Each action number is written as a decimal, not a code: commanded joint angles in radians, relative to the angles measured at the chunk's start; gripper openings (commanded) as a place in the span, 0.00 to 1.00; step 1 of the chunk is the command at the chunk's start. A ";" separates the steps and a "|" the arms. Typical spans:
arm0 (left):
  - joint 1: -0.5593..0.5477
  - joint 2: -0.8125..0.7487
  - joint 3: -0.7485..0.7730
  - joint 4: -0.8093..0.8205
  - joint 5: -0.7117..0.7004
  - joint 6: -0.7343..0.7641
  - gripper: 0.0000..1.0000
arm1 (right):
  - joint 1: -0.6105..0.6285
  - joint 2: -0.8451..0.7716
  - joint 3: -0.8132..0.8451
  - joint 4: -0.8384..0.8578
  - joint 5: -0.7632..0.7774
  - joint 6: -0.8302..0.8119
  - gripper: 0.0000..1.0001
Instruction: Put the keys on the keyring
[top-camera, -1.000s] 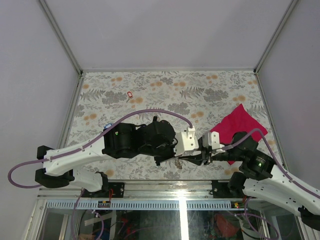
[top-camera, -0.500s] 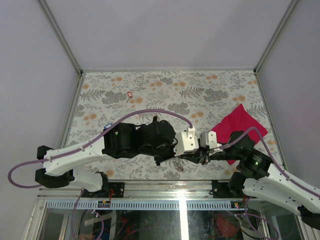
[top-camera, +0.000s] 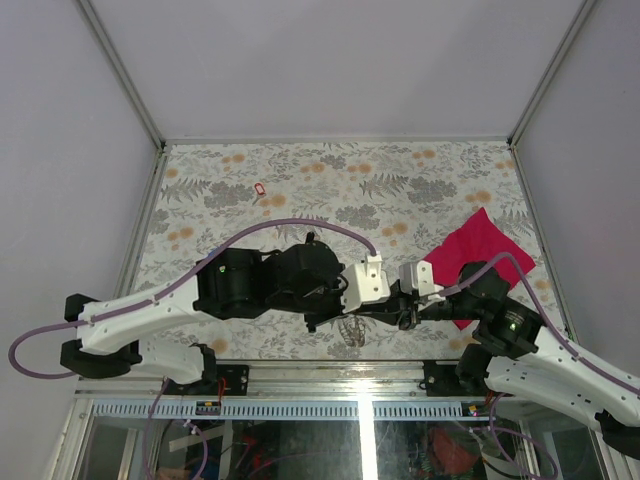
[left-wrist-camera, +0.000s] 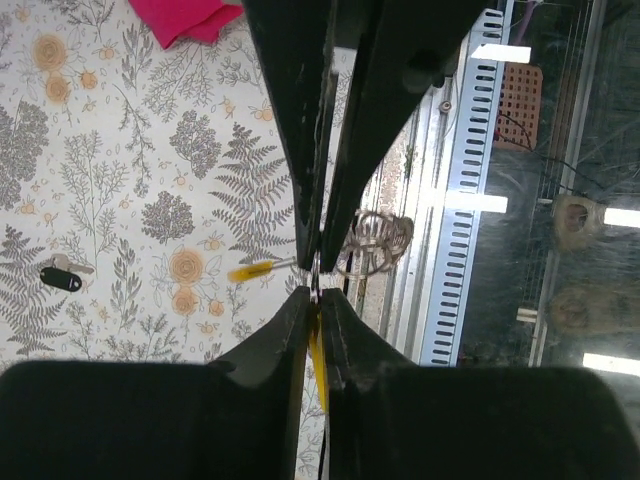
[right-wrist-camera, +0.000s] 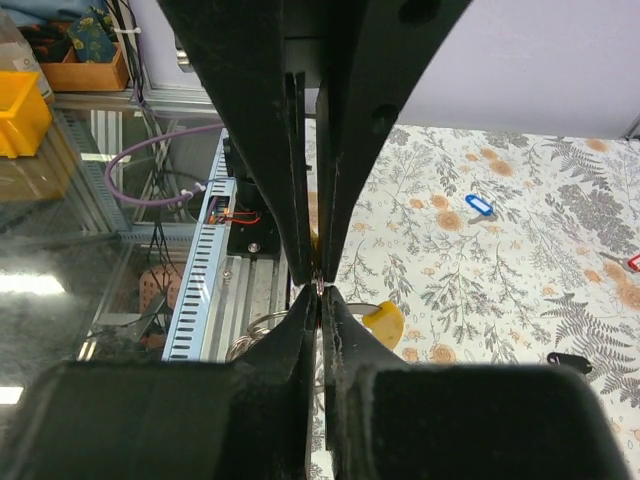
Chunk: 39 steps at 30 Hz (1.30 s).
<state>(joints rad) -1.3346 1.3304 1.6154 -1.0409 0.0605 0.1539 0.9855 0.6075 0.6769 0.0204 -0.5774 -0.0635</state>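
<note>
Your right hand (right-wrist-camera: 318, 287), apart a second ago, now clamps the keyring (left-wrist-camera: 375, 240); your left hand (left-wrist-camera: 315, 280) clamps it too.

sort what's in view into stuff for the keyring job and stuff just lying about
For the job: keyring, yellow key, black key, blue key, red key.
Lying about: magenta cloth.

The keyring (left-wrist-camera: 375, 240), a set of silvery wire loops, hangs above the tabletop's near edge. The yellow key (left-wrist-camera: 248, 271) juts sideways beside it. The black key (left-wrist-camera: 62, 278), blue key (right-wrist-camera: 480, 205) and red key (top-camera: 260, 189) lie flat, well apart.
</note>
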 joint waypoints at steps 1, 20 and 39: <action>-0.005 -0.076 -0.048 0.088 -0.003 -0.005 0.12 | 0.000 -0.028 0.053 0.057 0.000 0.027 0.01; -0.005 -0.305 -0.283 0.437 0.032 -0.074 0.20 | -0.001 -0.077 -0.010 0.277 0.016 0.173 0.01; -0.004 -0.497 -0.549 0.803 -0.054 -0.193 0.39 | 0.000 -0.122 -0.026 0.285 0.142 0.200 0.01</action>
<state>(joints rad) -1.3346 0.8417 1.1007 -0.3870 0.0395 0.0025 0.9855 0.5030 0.6323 0.2451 -0.5194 0.1261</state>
